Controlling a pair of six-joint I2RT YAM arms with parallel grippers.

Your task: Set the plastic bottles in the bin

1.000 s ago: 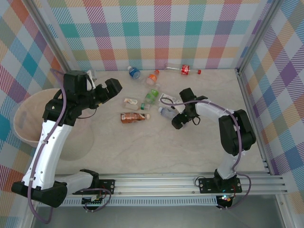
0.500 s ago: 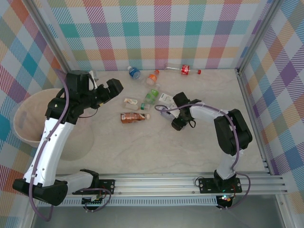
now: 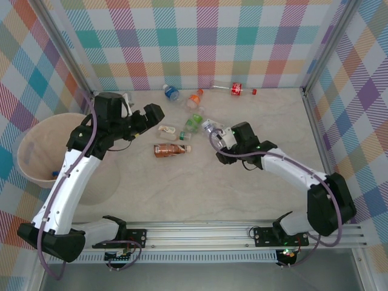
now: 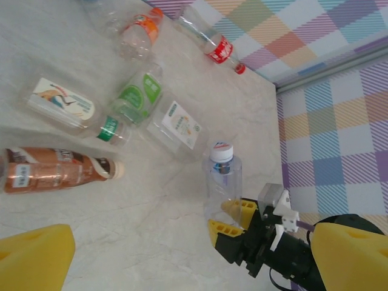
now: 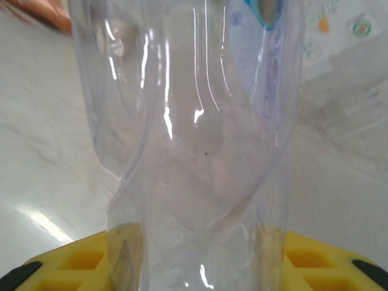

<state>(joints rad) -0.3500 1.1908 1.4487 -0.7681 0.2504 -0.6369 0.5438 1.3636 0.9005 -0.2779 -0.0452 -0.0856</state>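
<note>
Clear bottle clenched in the right pincer
It is gripped at its base over mid-tabletop, just beside the other bottles lying there. The left pincer hangs released, and the bin stands well apart at far left.

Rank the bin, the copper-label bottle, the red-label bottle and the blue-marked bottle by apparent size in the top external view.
1. bin: by far the largest.
2. copper-label bottle and red-label bottle: about alike. The red one looks longer but slimmer, so I won't rank them.
3. blue-marked bottle: smallest.
</note>
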